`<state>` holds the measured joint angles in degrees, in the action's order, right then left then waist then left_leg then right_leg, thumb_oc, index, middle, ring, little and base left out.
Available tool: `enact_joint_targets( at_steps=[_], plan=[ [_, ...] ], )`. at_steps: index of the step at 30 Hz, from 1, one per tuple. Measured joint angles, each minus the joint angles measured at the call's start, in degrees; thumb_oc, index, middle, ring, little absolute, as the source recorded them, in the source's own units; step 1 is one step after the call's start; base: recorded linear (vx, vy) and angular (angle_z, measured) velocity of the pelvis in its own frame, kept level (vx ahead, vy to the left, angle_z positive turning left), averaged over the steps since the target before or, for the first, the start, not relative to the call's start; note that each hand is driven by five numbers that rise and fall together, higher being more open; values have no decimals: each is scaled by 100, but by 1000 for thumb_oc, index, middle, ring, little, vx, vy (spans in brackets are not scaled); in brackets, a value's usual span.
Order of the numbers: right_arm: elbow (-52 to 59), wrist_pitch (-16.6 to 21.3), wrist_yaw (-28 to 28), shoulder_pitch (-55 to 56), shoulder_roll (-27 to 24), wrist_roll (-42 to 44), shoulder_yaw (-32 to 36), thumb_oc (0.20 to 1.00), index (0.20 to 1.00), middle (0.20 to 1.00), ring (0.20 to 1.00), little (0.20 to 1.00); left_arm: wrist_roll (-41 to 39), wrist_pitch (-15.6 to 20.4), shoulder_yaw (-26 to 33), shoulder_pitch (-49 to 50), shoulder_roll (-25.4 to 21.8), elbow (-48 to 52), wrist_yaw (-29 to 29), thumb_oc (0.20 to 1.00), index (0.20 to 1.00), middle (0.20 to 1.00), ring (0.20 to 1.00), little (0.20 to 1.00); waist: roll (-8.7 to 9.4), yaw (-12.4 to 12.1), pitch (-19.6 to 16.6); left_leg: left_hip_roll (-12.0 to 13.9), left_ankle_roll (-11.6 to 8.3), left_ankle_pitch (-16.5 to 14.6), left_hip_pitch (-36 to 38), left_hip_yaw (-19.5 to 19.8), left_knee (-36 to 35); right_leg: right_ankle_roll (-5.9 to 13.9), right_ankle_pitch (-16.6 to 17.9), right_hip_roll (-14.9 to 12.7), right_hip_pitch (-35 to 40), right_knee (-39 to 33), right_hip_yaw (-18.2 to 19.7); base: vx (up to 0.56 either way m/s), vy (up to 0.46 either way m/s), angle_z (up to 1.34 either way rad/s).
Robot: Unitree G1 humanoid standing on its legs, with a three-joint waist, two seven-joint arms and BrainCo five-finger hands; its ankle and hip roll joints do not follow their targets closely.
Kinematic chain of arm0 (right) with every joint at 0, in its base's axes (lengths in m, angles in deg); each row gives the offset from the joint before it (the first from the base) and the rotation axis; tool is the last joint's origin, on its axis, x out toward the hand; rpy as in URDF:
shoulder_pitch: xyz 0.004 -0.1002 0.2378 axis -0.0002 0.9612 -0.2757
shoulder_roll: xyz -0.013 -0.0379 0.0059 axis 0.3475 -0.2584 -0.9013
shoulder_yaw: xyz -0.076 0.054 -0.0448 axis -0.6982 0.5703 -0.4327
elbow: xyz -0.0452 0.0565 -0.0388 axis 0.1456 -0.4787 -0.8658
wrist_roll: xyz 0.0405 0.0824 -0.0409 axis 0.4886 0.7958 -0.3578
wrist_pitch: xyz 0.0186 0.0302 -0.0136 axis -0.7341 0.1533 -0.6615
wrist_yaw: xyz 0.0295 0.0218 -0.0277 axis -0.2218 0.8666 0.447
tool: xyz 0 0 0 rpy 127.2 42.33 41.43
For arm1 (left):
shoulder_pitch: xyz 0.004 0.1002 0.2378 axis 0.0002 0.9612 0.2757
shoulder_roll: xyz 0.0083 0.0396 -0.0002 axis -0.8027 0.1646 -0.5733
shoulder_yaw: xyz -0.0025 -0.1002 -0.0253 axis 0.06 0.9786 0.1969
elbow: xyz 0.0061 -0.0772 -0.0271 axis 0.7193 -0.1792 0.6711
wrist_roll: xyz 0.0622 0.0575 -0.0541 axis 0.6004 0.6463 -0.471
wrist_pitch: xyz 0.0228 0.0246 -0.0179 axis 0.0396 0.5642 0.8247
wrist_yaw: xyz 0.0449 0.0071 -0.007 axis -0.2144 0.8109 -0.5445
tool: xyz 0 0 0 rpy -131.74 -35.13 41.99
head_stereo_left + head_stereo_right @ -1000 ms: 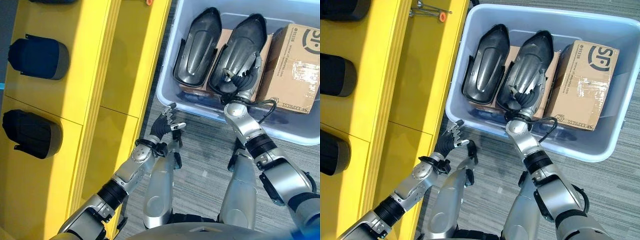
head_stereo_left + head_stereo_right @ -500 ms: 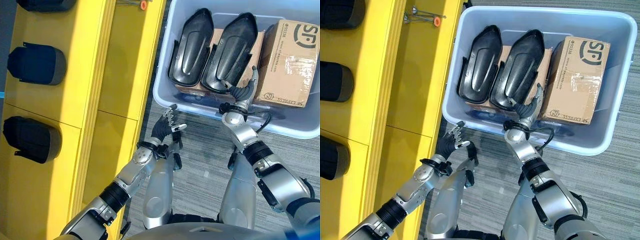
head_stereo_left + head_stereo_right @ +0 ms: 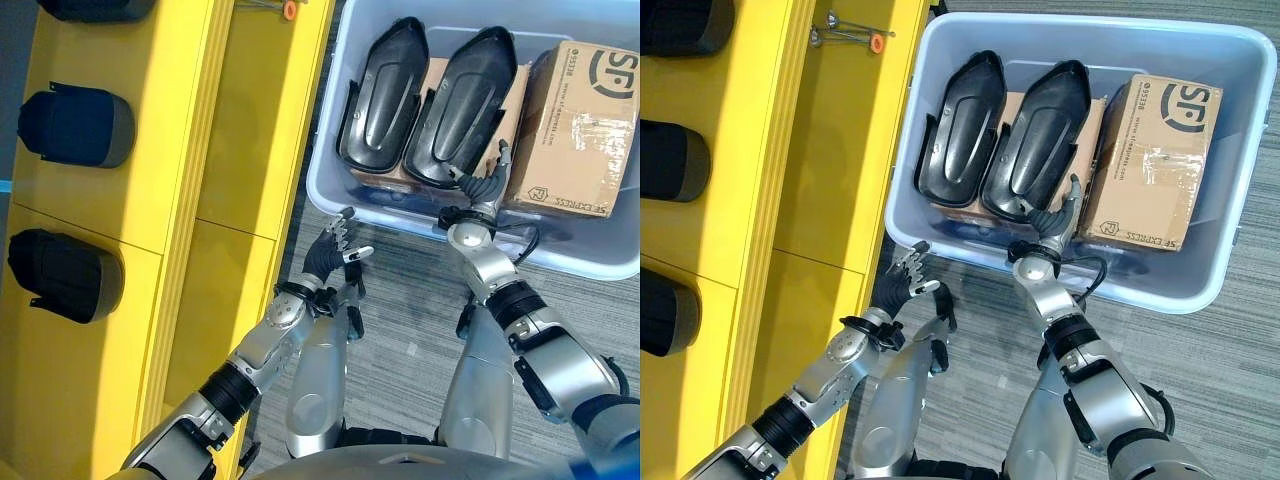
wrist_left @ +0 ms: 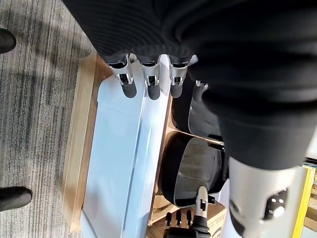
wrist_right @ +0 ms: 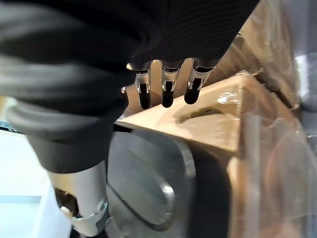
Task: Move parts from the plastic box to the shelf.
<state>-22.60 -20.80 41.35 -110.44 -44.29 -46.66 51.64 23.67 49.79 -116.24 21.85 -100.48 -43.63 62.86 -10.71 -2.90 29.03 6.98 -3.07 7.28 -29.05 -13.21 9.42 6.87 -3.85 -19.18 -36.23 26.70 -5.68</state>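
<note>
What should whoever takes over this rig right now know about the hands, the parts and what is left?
Right hand: open, holding nothing, at the near end of the right part in the box, fingers between that part and the carton.
Left hand: open and idle, above the floor between the shelf and the box.
Parts: two lie side by side in the box, the left part beside the right one. Three dark parts already sit on the shelf.
Left to do: grasp a part, lift it out, place it on the shelf, then likely the other.
</note>
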Motion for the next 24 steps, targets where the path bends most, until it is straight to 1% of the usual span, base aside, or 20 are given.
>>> enact_joint_targets(
  at_steps=[2,4,9,13,17,19,22,23,24],
  plan=[
    [0,4,-31,-6,-7,73,18,1000,1000,1000,1000,1000,0,-35,-3,6,0,-1,-3,1000,1000,1000,1000,1000,0,-17,0,0,-3,2,-12,-6,0,-4,-4,-4,-27,27,1,0,0,0],
    [0,27,-38,-54,-11,319,51,1000,1000,1000,1000,1000,2,-123,-4,-6,0,-1,-13,1000,1000,1000,1000,1000,0,-15,0,3,-4,0,-12,-4,7,-12,-19,-6,-31,32,0,16,6,0],
    [-3,128,-47,-112,-7,582,103,1000,1000,1000,1000,1000,4,-140,-2,-6,0,3,-18,1000,1000,1000,1000,1000,0,7,0,5,-10,-19,-102,5,62,-17,-27,-14,-100,36,-2,11,6,1],
    [-117,267,14,-175,-19,844,439,1000,1000,1000,1000,1000,3,-222,-1,-103,-2,10,5,1000,1000,1000,1000,1000,0,10,0,4,17,-80,-242,53,189,-18,-24,-23,-156,45,-16,31,13,5],
    [-131,248,-7,-220,-114,872,528,1000,1000,1000,1000,1000,3,-276,-4,-136,-2,37,7,1000,1000,1000,1000,1000,0,27,0,12,2,-88,-388,86,284,-18,-24,-22,-258,80,-22,25,8,1],
    [-301,132,-36,-301,-222,863,518,1000,1000,1000,1000,1000,2,-329,3,-180,-4,37,7,1000,1000,1000,1000,1000,1,0,0,10,0,-105,-407,102,331,-23,-27,-28,-255,121,-23,13,4,2],
    [-593,-269,-190,-582,-317,609,462,1000,1000,1000,1000,1000,-1,-371,7,-186,-14,40,2,1000,1000,1000,1000,1000,1,-27,0,22,8,-157,-479,135,454,-26,-41,-45,-260,157,-64,7,-13,2],
    [-593,-377,-229,-646,-325,613,460,1000,1000,1000,1000,1000,0,-389,7,-200,-20,44,1,1000,1000,1000,1000,1000,1,-33,0,40,7,-184,-548,167,529,-31,-46,-45,-274,155,-96,22,-53,12],
    [-639,-432,-244,-691,-358,610,438,1000,1000,1000,1000,1000,0,-425,7,-225,-20,51,1,1000,1000,1000,1000,1000,1,-89,0,51,7,-199,-636,212,596,-32,-46,-43,-301,179,-135,12,-41,10]
  ],
)
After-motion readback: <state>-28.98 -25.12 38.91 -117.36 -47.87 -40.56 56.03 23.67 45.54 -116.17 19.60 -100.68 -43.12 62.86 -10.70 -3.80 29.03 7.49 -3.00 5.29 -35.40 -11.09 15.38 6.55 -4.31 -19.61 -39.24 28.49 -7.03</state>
